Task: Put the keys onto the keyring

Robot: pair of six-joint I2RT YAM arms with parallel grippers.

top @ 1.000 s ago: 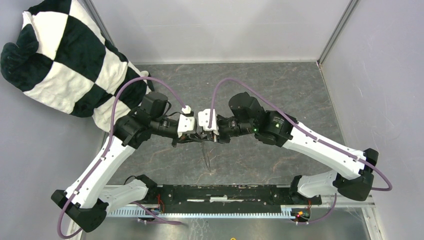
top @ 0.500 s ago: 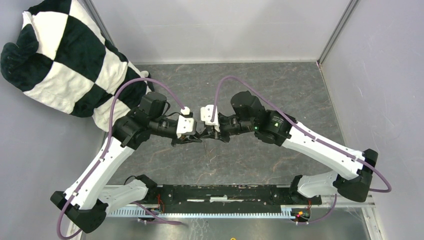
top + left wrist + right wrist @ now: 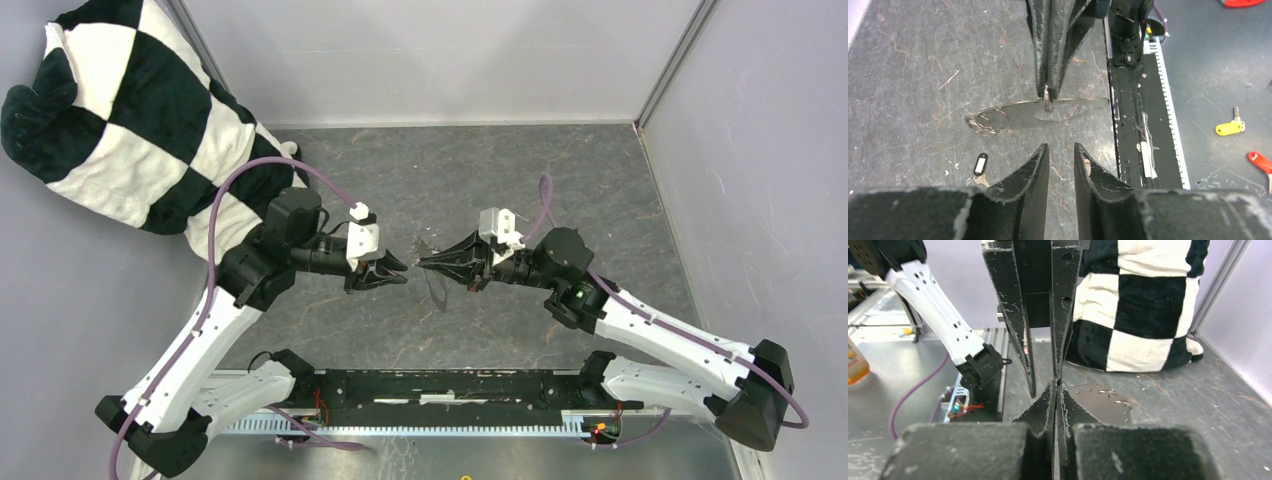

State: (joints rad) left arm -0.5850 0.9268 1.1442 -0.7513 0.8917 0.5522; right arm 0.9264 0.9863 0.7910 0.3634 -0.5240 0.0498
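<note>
1. Between the two arms, the left pincer (image 3: pixel 1061 148) and the right pincer (image 3: pixel 1047 94) face each other tip to tip above the grey counter (image 3: pixel 520 170), near one another but not touching.
2. From where I stand, the right pincer is squeezed fully together. It has the keyring (image 3: pixel 1068 106) pinched by its rim.
3. The keyring sticks out to either side of the right pincer's tips as a thin, silvery, bumpy-edged loop. Its low end hangs clear of the counter.
4. The left pincer stands a little parted, with a narrow gap between its fingers (image 3: pixel 1035 165) and nothing in it. It sits just short of the keyring, clear of the metal.
5. Below the left pincer and off to one side of its tips, the black-tagged key (image 3: pixel 980 165) lies flat on the counter. Its white label faces up, and it is near one end of the keyring but apart from it.
6. Well away from both pincers, past the black rail (image 3: pixel 1128 120) at the counter's near edge, a red-tagged key (image 3: pixel 1260 162) and a yellow-tagged key (image 3: pixel 1228 129) lie on a lower surface.
7. Far behind the left pincer, a black-and-white checked cushion (image 3: pixel 120 110) leans in the corner.
</note>
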